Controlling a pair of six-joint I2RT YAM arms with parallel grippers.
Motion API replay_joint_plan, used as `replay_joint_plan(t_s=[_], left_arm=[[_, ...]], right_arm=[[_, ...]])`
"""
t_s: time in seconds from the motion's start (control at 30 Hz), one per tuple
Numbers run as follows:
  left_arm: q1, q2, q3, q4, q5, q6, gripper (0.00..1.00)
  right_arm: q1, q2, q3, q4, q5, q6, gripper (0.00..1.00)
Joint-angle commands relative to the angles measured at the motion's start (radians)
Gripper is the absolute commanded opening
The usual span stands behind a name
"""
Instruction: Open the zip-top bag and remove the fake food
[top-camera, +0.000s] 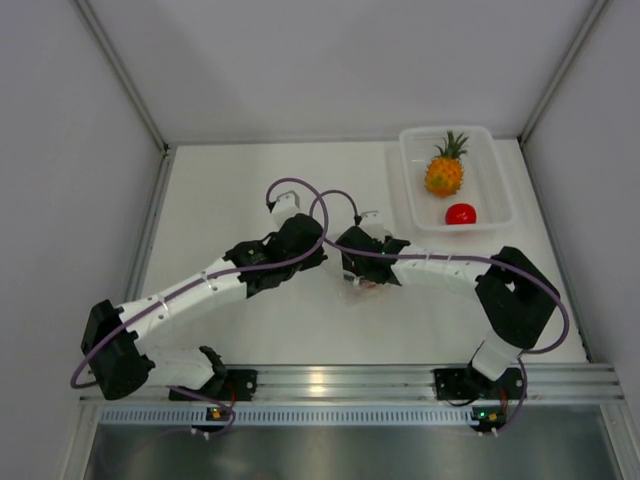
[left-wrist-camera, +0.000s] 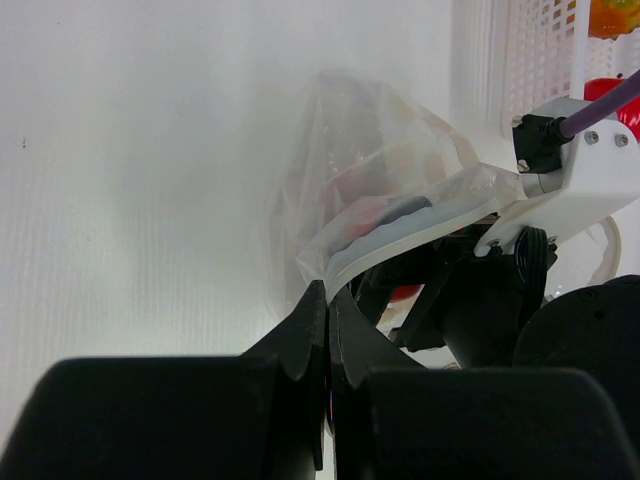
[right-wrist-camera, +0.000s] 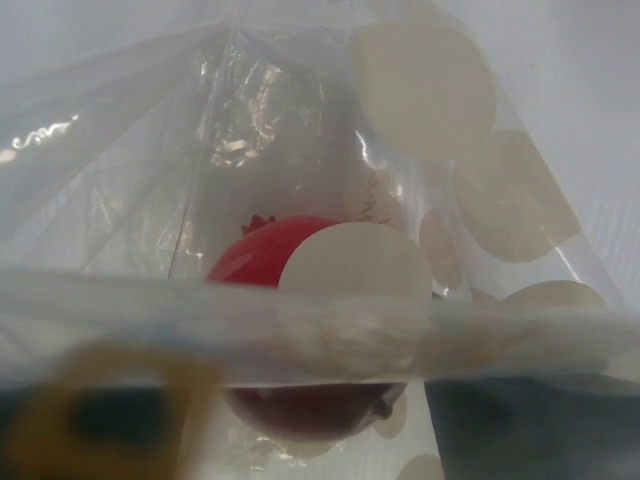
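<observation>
The zip-top bag (top-camera: 358, 288) is a clear crinkly bag with white dots, held between my two grippers at mid-table. My left gripper (left-wrist-camera: 329, 292) is shut on one end of its zip strip (left-wrist-camera: 420, 215); it also shows in the top view (top-camera: 318, 258). My right gripper (top-camera: 362, 268) is at the bag's mouth. In the right wrist view its dark fingers (right-wrist-camera: 520, 420) stand wide apart behind the strip (right-wrist-camera: 320, 325). One glossy red fruit (right-wrist-camera: 262, 262) lies inside the bag. The toy pineapple (top-camera: 444, 172) and another red fruit (top-camera: 460, 213) lie in the bin.
The rigid translucent bin (top-camera: 497, 165) stands at the back right; its ribbed wall shows in the left wrist view (left-wrist-camera: 530, 50). Purple cables (top-camera: 300, 190) arc over both wrists. White walls close in the table on three sides.
</observation>
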Motion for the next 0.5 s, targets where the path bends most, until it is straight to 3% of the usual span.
replay_joint_plan(t_s=[0.0, 0.07, 0.1, 0.13, 0.47], left_arm=[[0.0, 0.007, 0.012, 0.022, -0.061, 0.0, 0.0], [0.0, 0.007, 0.011, 0.02, -0.059, 0.001, 0.0], [0.0, 0.006, 0.011, 0.022, -0.056, 0.001, 0.0], [0.0, 0.006, 0.011, 0.023, -0.055, 0.004, 0.0], [-0.008, 0.006, 0.031, 0.022, -0.068, 0.058, 0.0]], right_arm=[[-0.013, -0.004, -0.023, 0.019, 0.018, 0.025, 0.74], [-0.012, -0.025, -0.026, 0.033, 0.023, 0.022, 0.63], [-0.012, -0.056, -0.029, 0.048, 0.022, 0.016, 0.53], [-0.009, -0.07, -0.026, 0.049, 0.023, 0.012, 0.5], [0.056, -0.191, 0.109, 0.001, 0.0, -0.019, 0.46]])
